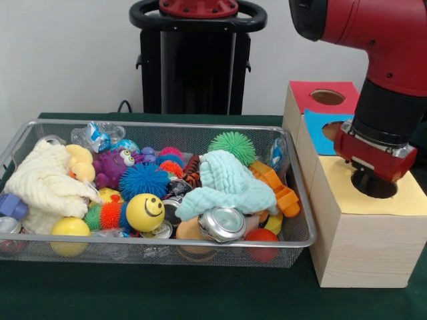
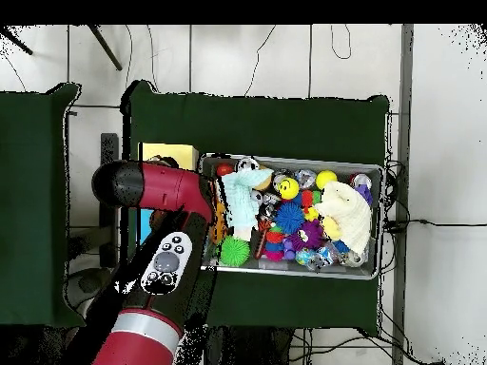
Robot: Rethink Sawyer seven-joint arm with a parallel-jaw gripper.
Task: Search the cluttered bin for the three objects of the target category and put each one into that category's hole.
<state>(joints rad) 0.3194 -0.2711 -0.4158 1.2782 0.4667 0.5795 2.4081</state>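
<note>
My gripper [image 1: 371, 180] reaches down into the round hole of the yellow panel [image 1: 407, 200] on the wooden box [image 1: 360, 253]; its tips are hidden inside. The wire bin [image 1: 160, 250] to the left holds a yellow smiley ball [image 1: 145, 212], a plain yellow ball [image 1: 70, 227], a crushed can [image 1: 222, 223], green [image 1: 232, 145] and blue [image 1: 143, 180] spiky balls, a mint cloth [image 1: 230, 183] and a cream cloth [image 1: 43, 183]. In the overhead view the arm [image 2: 157, 271] covers most of the box, leaving a corner of the yellow panel [image 2: 169, 152] showing.
Behind the yellow panel the box has a blue panel [image 1: 319, 130] and a red panel [image 1: 327, 97], each with a hole. An orange toy [image 1: 279, 190] and a red ball [image 1: 261, 237] lie at the bin's right end. Green cloth covers the table [image 1: 200, 293].
</note>
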